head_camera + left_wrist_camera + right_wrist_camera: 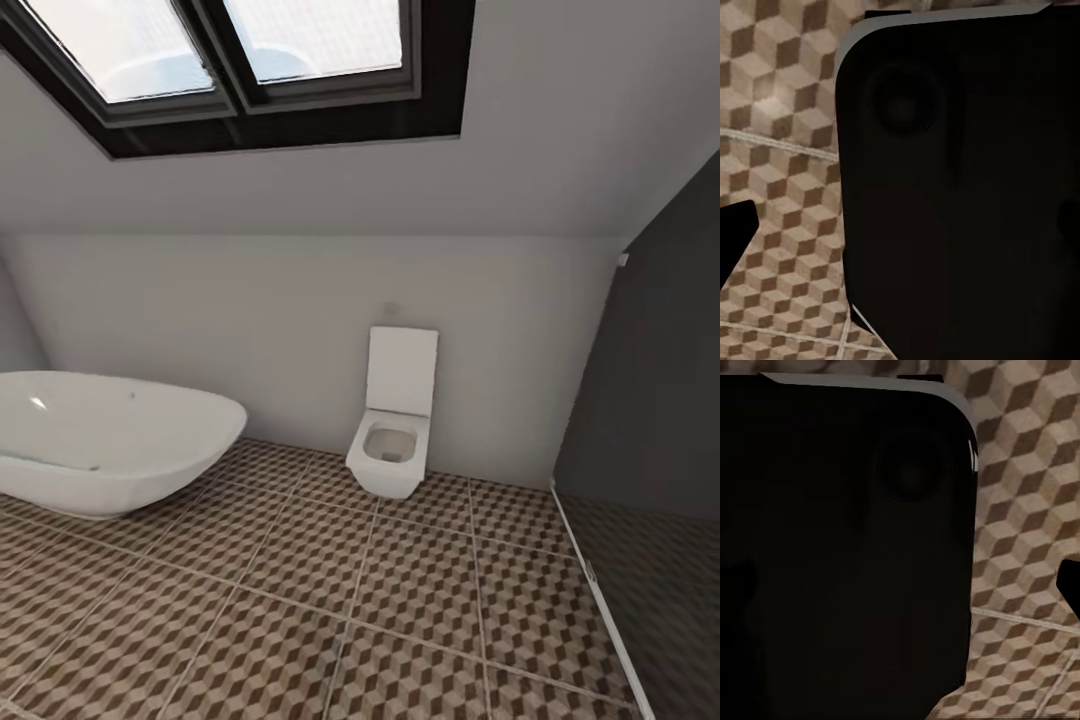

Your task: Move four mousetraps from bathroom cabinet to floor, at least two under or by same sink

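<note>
Faced bathtub (100, 440) and toilet (392, 440) across bathroom floor (400, 600), no cabinet ahead. Best to turn slowly, searching. End effector state on both arms impossible to tell.

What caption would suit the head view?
Bathroom seen in transit: white tub left, toilet on the far wall, cube-patterned floor, skylight above.

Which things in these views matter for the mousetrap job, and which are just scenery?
Job:
- bathroom floor, cube-pattern tiles, also under both wrist cameras

Scenery:
- bathtub, white, at left
- toilet, against the back wall
- skylight window
- dark partition, at right
</note>
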{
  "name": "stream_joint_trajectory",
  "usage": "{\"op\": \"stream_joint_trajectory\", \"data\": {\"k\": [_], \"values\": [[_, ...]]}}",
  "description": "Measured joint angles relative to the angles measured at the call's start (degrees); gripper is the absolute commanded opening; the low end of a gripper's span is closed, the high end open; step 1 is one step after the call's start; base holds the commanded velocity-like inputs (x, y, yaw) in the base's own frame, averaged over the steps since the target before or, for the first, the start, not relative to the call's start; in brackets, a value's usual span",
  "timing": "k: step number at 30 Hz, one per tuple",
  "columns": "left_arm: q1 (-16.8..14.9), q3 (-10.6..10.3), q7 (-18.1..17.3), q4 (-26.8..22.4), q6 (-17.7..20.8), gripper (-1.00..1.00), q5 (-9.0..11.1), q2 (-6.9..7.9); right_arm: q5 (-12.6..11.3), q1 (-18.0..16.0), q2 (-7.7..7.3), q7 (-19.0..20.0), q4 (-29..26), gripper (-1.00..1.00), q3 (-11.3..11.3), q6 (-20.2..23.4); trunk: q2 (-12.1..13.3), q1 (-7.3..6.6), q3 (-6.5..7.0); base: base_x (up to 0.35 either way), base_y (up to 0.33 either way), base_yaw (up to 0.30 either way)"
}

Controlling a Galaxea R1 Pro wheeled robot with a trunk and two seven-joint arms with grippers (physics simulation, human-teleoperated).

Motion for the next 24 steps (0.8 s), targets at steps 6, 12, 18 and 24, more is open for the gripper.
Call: {"op": "stream_joint_trajectory", "data": {"k": [6, 12, 18, 24], "values": [[0.0, 0.0, 0.0, 0.0, 0.0, 1.00, 0.0, 0.00, 0.0, 0.0, 0.00, 0.2, 0.0, 1.00, 0.0, 0.0, 0.0, 0.00, 0.00, -0.001, 0.125, -0.299], [0.0, 0.0, 0.0, 0.0, 0.0, 1.00, 0.0, 0.00, 0.0, 0.0, 0.00, 0.2, 0.0, 1.00, 0.0, 0.0, 0.0, 0.00, 0.00, -0.001, 0.051, -0.299], [0.0, 0.0, 0.0, 0.0, 0.0, 1.00, 0.0, 0.00, 0.0, 0.0, 0.00, 0.3, 0.0, 1.00, 0.0, 0.0, 0.0, 0.00, 0.00, -0.004, 0.032, -0.299], [0.0, 0.0, 0.0, 0.0, 0.0, 1.00, 0.0, 0.00, 0.0, 0.0, -0.03, 0.3, 0.0, 1.00, -0.1, 0.0, 0.0, 0.01, 0.00, -0.043, 0.085, -0.299]]}}
